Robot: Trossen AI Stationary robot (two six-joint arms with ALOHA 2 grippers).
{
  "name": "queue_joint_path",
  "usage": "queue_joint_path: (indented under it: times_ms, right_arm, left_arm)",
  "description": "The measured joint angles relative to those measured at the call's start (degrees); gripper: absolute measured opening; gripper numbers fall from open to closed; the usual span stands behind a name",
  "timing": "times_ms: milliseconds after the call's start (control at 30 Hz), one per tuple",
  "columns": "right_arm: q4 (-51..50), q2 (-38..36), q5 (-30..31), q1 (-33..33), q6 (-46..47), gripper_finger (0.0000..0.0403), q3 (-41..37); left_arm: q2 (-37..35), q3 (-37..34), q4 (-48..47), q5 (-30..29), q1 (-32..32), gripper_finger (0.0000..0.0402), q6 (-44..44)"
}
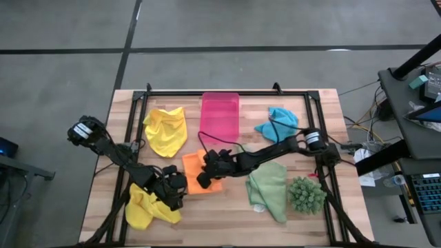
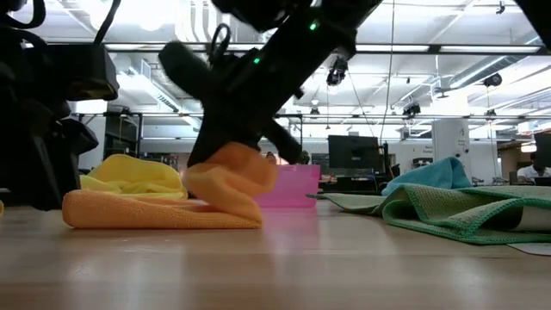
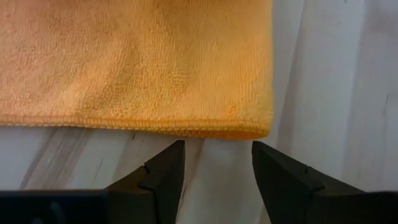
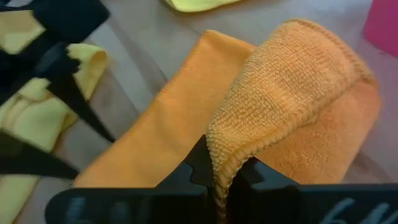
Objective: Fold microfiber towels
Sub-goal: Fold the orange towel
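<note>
Orange towel (image 4: pixel 186 124) has its edge clamped in the right tool (image 4: pixel 221 177); left tool (image 3: pixel 214 163) hovers spread apart just beside it

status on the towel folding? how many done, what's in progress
Done: none look finished. In hand: the orange towel is mid-fold; the right gripper is shut on one edge, lifting it over the rest, while the left gripper is open just short of its near edge. Left: the yellow towel by the pink tray, the second yellow towel, the turquoise towel and the green towel all lie crumpled.
</note>
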Motion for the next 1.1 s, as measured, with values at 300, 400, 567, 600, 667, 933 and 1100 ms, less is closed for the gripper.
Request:
queue_joint_path:
  times_ms: [300, 400, 567, 600, 667, 933, 1100]
  right_arm:
    - [0.13, 3.23, 0.65, -0.17, 0.15, 0.0051, 2.96]
    - [0.08, 3.34, 0.63, -0.17, -0.87, 0.0078, 3.16]
    - [2.45, 3.25, 0.57, -0.05, -3.14, 0.0119, 3.16]
    - [3.04, 3.22, 0.55, -0.04, -3.53, 0.0126, 3.16]
    - [3.26, 2.82, 0.4, 0.07, -4.19, 0.0139, 3.16]
    - [4.6, 2.62, -1.48, 0.29, -4.97, 0.0183, 3.18]
    - [8.23, 2.62, -3.43, 1.32, -7.4, 0.0191, 3.18]
  left_arm:
    - [0.0, -0.02, 0.63, -0.07, 0.0, 0.0171, 0.04]
    - [0.0, -0.02, 0.62, -0.21, 0.0, 0.0171, 0.07]
    - [0.0, 0.0, 0.69, -0.24, 0.0, 0.0171, 0.08]
    - [0.0, 0.02, 0.65, -0.24, 0.0, 0.0171, 0.1]
    - [-0.01, 0.3, 0.65, 0.15, 0.0, 0.0171, 0.1]
    - [-2.17, 2.0, -0.13, 6.31, -0.07, 0.0171, 0.98]
    - [-6.51, 1.9, -2.34, 6.24, -0.04, 0.0171, 1.62]
